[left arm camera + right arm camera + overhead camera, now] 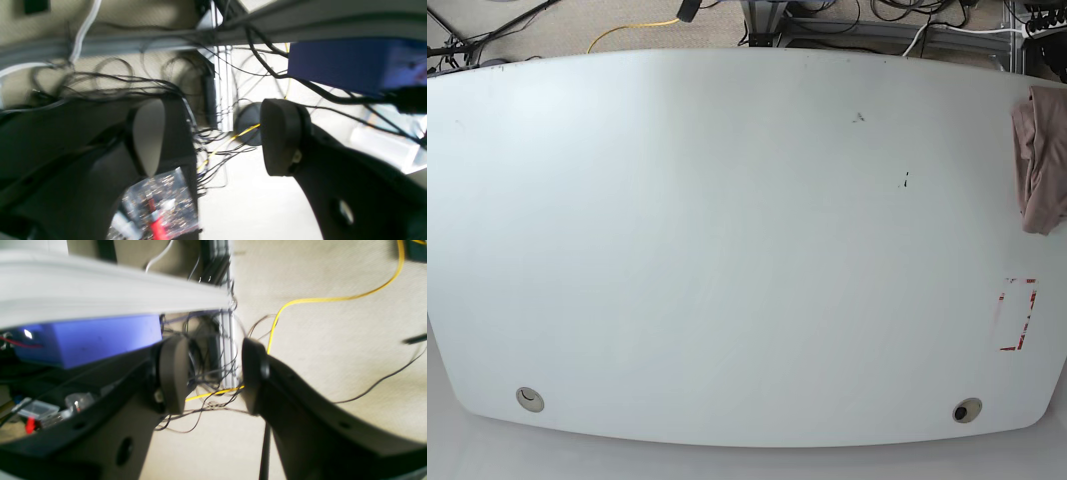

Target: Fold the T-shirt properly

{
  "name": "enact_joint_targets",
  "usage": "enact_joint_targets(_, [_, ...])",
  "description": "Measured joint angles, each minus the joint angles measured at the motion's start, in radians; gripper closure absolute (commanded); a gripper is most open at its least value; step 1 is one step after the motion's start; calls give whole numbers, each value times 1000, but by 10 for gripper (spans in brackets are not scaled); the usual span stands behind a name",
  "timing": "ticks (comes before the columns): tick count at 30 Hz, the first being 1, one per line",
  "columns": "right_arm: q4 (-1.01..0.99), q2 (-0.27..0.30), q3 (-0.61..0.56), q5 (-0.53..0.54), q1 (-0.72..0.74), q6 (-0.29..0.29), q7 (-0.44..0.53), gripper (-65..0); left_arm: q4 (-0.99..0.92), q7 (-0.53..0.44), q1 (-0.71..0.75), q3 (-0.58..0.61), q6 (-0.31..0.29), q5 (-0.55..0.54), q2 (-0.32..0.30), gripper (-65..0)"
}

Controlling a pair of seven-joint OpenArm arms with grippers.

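The T-shirt (pixel 1040 160) is a dusty mauve bunch of cloth at the far right edge of the white table (pixel 727 250) in the base view, partly cut off by the frame. Neither arm shows in the base view. My left gripper (pixel 213 136) is open and empty in the left wrist view, pointing past the table's edge at cables and floor. My right gripper (pixel 211 373) is open and empty in the right wrist view, also over the floor beside the table's edge. The shirt is in neither wrist view.
A red-marked rectangle (pixel 1017 315) is on the table near its right edge. Two round holes (pixel 528 399) sit near the front corners. Below the table are tangled black cables (pixel 110 80), a yellow cable (pixel 333 298), a blue box (pixel 350 63) and a metal frame post (pixel 227 350).
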Motion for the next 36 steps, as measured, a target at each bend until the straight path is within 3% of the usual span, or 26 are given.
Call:
enact_joint_targets(5, [-208,5,1,-71,138,-59,0,-254,-269,18,-184,6,7,3,-12,-407])
enact_joint_targets(9, [-335,31,1,-100,239,-103,9,-254,-542,3,-359,3,143,2,-44,-413])
enact_joint_targets(15, [-463,56,2,-107,335,-130,3,-257,-814,-28,-521,37,159,0,-80,-414])
enact_joint_targets(21, [-568,76,-32,-108,409,-225,4,-260,-881,-4,-597,90,261,-3,-72,-413])
enact_joint_targets(26, [-613,101,-145,-99,441,-327,5,-260,-883,33,-626,151,236,-5,-75,-411])
enact_joint_targets(31, [-661,91,-214,-97,478,-417,3,-262,-886,71,-647,135,257,-7,-66,-411])
enact_joint_targets(36, [-679,91,-244,-96,487,-436,7,-262,-885,71,-652,129,307,-6,-72,-411])
